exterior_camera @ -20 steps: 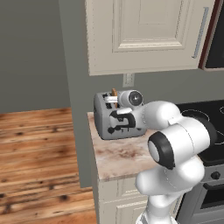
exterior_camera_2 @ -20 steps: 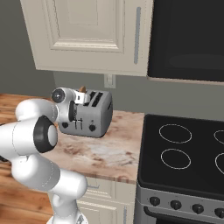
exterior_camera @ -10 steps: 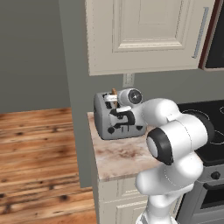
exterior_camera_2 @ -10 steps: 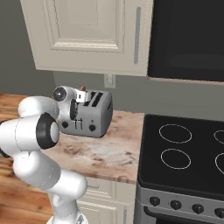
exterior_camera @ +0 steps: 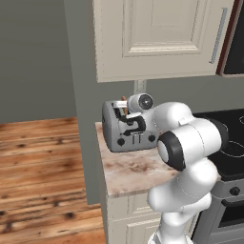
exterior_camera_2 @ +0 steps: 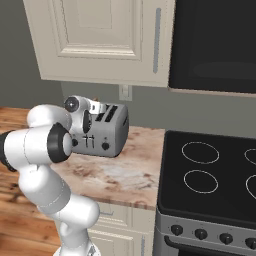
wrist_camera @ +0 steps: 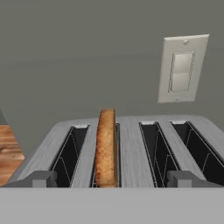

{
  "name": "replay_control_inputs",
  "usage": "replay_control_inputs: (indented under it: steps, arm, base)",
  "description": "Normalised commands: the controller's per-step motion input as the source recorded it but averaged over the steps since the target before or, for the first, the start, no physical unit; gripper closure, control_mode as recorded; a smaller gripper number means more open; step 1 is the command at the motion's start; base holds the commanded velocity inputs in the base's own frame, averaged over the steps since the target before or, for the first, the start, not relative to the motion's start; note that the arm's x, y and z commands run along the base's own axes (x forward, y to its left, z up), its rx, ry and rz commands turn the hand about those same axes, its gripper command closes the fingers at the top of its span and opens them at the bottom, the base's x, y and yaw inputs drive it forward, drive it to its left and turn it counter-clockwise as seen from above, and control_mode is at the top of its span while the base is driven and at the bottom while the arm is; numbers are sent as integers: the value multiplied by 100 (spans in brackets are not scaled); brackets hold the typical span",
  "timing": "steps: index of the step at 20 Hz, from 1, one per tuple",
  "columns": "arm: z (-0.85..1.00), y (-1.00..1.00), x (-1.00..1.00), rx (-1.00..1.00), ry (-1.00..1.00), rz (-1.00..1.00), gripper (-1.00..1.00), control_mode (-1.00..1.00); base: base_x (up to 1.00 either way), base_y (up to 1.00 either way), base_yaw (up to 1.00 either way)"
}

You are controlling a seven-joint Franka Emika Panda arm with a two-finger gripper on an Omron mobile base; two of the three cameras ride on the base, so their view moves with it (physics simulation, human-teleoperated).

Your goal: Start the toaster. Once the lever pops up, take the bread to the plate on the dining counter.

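Bread point(wrist_camera: 106, 146) stands proud of the toaster point(exterior_camera: 125, 129) at the worktop's back edge; gripper point(exterior_camera: 125, 113) spread above, likely lowering next to pinch it

A silver-grey toaster point(exterior_camera: 127, 129) with dark slots and black front knobs is seen on a beige-pink marble countertop point(exterior_camera: 134, 169) veined in brown, a tan-brown slice of bread point(wrist_camera: 106, 146) with a darker crust set in one slot. Cream panelled cabinets point(exterior_camera_2: 100, 37), a grey wall point(wrist_camera: 87, 57) with an off-white switch plate point(wrist_camera: 181, 68), a black stovetop point(exterior_camera_2: 210, 172) ringed in white and reddish-brown wood flooring point(exterior_camera: 43, 181) are also pictured.
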Motion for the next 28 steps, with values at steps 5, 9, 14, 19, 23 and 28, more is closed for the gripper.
replay_control_inputs:
  steps: [5,9,14,19,23,28]
  arm:
    - [0,0,0,0,0,0,-100,-100]
    - [-1,4,0,0,0,0,-100,-100]
    - [0,4,3,0,1,0,-100,-100]
    - [0,1,2,0,0,0,-100,-100]
    - [0,0,9,0,0,0,-100,-100]
    - [-1,0,11,0,1,0,-100,-100]
  base:
    - [0,0,0]
    - [0,0,0]
    - [0,0,0]
    - [0,0,0]
    - [0,0,0]
    - [0,0,0]
